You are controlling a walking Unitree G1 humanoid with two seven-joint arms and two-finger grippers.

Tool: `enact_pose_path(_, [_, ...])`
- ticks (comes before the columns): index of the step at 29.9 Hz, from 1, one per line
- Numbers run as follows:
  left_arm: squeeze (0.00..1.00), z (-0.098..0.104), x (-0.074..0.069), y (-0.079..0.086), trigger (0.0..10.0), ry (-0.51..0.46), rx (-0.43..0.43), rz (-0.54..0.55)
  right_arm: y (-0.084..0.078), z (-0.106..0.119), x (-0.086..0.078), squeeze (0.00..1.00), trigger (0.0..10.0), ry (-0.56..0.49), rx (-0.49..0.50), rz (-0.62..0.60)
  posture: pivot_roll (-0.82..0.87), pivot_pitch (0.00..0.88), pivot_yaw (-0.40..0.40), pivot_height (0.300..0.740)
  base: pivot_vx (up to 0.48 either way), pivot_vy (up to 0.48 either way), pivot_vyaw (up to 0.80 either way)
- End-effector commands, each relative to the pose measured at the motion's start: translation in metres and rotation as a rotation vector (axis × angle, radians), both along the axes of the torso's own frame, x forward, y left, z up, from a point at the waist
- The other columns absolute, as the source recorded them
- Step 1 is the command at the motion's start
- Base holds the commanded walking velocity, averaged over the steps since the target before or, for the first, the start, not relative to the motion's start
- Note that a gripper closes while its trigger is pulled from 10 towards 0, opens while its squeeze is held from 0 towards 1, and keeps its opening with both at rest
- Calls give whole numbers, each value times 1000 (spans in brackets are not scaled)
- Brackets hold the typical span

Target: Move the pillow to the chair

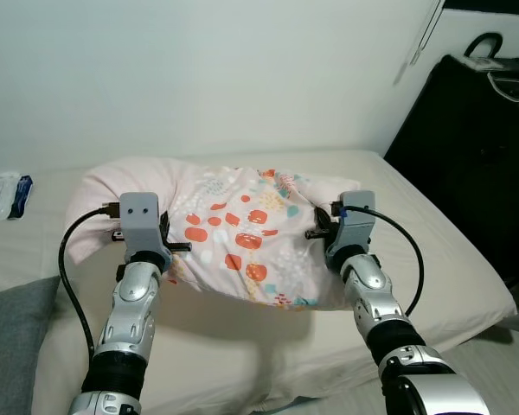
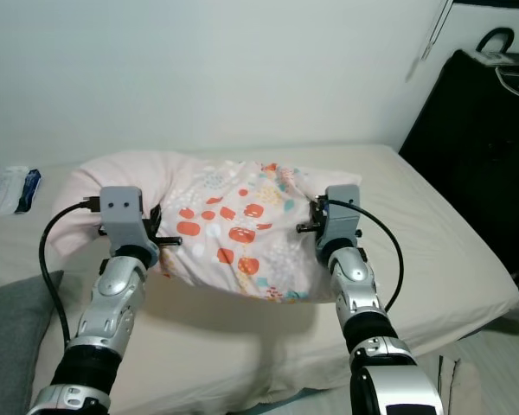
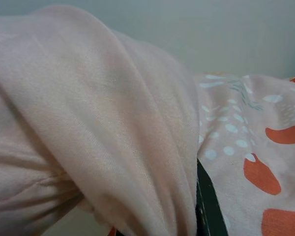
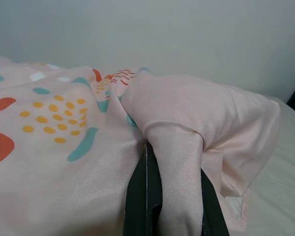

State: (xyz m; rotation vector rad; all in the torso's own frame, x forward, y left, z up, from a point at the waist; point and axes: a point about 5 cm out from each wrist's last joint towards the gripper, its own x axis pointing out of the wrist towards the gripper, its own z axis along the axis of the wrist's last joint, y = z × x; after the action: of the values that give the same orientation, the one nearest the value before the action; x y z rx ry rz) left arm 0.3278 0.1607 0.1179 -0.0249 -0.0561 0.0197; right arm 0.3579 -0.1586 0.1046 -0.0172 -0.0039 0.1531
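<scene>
My left end effector (image 3: 199, 206) and right end effector (image 4: 162, 196) each clamped on pillow (image 1: 242, 233) fabric, pillow lifted above bed (image 1: 450, 259).

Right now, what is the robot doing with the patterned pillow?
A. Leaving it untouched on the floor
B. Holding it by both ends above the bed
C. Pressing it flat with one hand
B: the left hand and right hand each grip an end of the pillow, which is raised off the bed.
</scene>
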Motion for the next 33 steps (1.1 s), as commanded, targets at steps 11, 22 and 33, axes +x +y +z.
enact_pose_path(11, [0,9,0,-5,10000,-51,-1,-43,10,0,1,0,10000,-5,-25,55,16,0,-131,740,0,0,0])
enact_pose_path(22, [0,-32,-15,-3,10000,121,140,-64,12,-31,-12,0,10000,126,-79,46,19,0,-125,740,0,0,0])
enact_pose_path(33, [0,-58,-24,-2,10000,250,176,-101,11,-42,-19,0,10000,165,-99,51,17,0,-127,740,0,0,0])
